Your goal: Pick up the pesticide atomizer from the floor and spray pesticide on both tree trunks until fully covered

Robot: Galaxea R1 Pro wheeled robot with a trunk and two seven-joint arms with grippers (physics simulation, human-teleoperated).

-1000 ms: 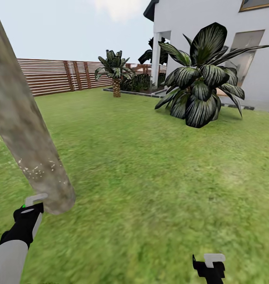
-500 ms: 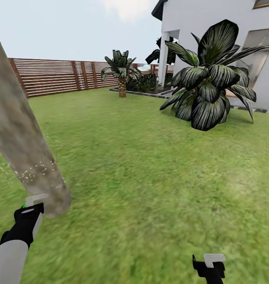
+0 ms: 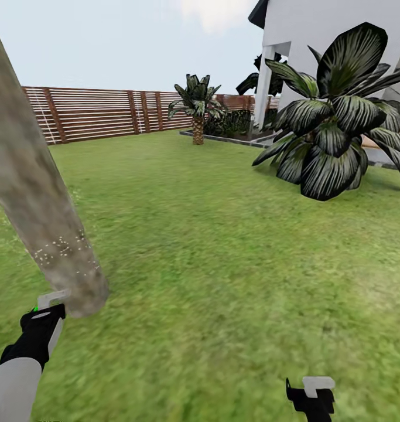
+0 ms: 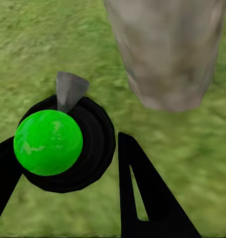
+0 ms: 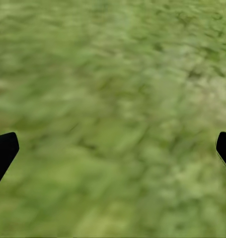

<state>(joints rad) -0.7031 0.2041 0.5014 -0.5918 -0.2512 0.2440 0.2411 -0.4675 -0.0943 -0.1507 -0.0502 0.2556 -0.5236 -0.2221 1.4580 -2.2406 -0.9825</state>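
The pesticide atomizer [image 4: 58,144] (green-capped, black-bodied) is clamped between the left gripper [image 4: 68,193] fingers, just beside the foot of the tree trunk [image 3: 41,217], which is speckled with white. The right gripper [image 5: 113,148] is spread wide above the grass lawn [image 3: 235,264].

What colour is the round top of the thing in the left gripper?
Bright green, on a black body; the atomizer shows best in the left wrist view.
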